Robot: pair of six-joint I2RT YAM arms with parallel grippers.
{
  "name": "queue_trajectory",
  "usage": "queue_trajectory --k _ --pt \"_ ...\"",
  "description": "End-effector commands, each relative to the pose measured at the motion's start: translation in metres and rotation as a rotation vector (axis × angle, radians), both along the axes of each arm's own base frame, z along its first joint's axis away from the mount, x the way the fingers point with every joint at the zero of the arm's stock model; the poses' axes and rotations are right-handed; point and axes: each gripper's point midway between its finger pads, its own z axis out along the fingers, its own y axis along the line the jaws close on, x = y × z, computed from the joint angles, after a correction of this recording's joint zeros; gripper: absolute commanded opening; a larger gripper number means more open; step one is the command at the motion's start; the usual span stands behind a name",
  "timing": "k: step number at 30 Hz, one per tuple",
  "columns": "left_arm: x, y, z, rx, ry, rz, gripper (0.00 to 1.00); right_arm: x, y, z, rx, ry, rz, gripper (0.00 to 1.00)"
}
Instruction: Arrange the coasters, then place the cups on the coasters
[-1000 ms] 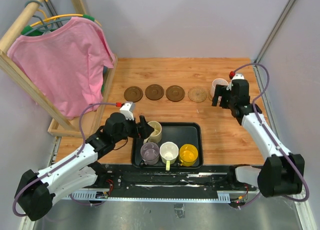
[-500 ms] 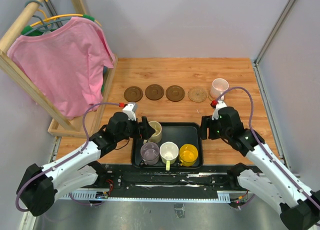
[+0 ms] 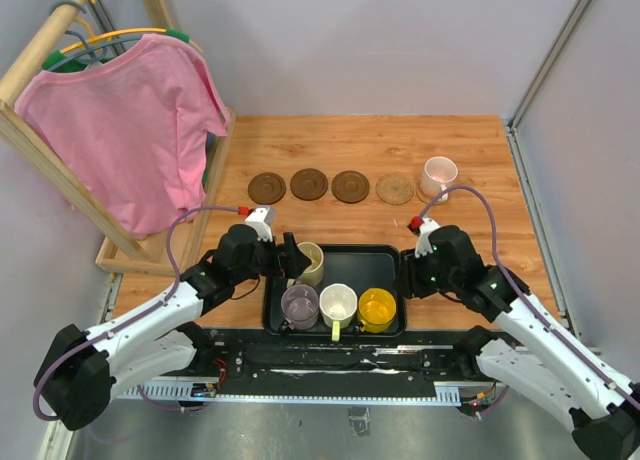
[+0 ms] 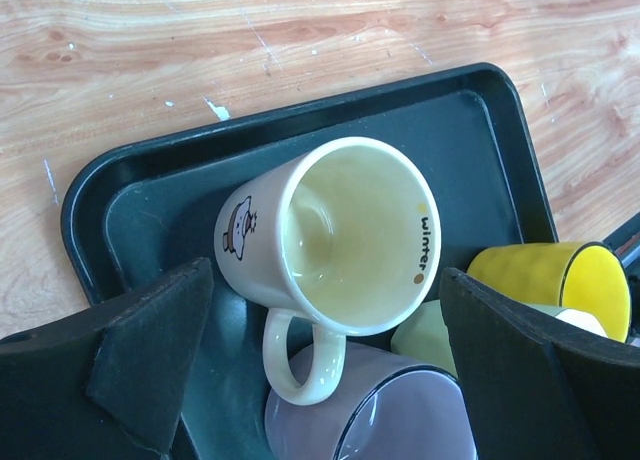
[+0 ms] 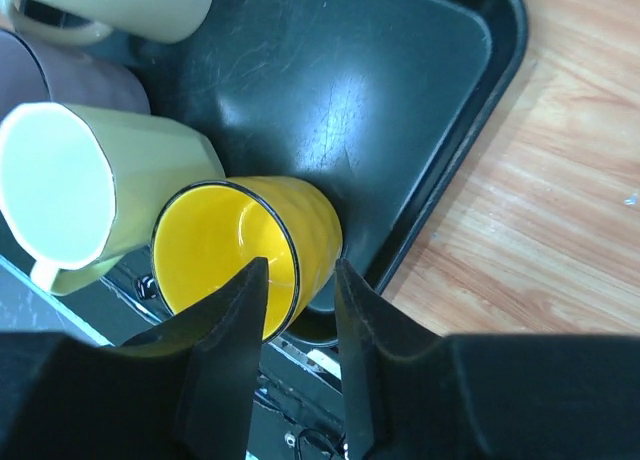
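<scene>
Top external view: a wooden bench (image 3: 340,145) carries a row of coasters and, at its near edge, a black tray (image 3: 385,252).
Coasters: three dark brown coasters (image 3: 309,184) lie side by side without touching. A tan coaster (image 3: 396,189) sits to their right in the same row.
Pink cup (image 3: 438,174): upright at the right end of that row, just beside the tan coaster; what lies under it is mostly hidden.
Cream cup (image 4: 345,235): in the tray's far left corner, its handle pointing at the grey-lilac cup (image 3: 299,303).
Tray's near row: grey-lilac cup, white cup (image 3: 338,302) with a yellowish handle, and yellow cup (image 3: 377,308), left to right, close together.
Left hand (image 4: 325,300): spread wide, one finger on each side of the cream cup with clear gaps to its wall, gripping nothing.
Right hand (image 5: 300,280): at the tray's right edge, fingers a narrow gap apart. They are still short of the yellow cup, both outside it. They do not pinch it.
Left side: a pink shirt (image 3: 120,120) hangs on a wooden rack.
</scene>
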Motion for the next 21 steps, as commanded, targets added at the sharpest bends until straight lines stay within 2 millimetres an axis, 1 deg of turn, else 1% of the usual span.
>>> queue_trajectory --k 1,3,8,10,12,15,17,21 --pt "0.000 0.001 0.003 -0.016 -0.017 0.016 1.00 -0.012 0.013 -0.017 -0.018 0.061 0.075 0.37" --pt "-0.001 0.002 0.002 -0.017 -0.017 0.017 1.00 -0.016 0.017 -0.025 -0.046 0.083 0.097 0.38" --pt "-0.002 0.003 0.001 -0.018 -0.015 0.019 1.00 -0.020 0.021 -0.035 -0.116 0.094 0.129 0.38" --pt "-0.002 0.003 0.000 -0.019 -0.012 0.021 1.00 -0.020 0.021 -0.039 -0.140 0.102 0.131 0.37" --pt "-0.002 0.003 0.000 -0.020 -0.012 0.024 1.00 -0.019 0.020 -0.042 -0.163 0.106 0.129 0.33" --pt "-0.001 0.003 -0.001 -0.020 -0.013 0.026 1.00 -0.014 0.018 -0.044 -0.194 0.094 0.122 0.25" --pt "-0.001 0.003 -0.001 -0.020 -0.013 0.028 1.00 -0.008 0.017 -0.043 -0.217 0.071 0.118 0.22" --pt "0.001 0.002 -0.002 -0.019 -0.016 0.029 1.00 0.010 0.018 -0.037 -0.274 0.006 0.135 0.21"
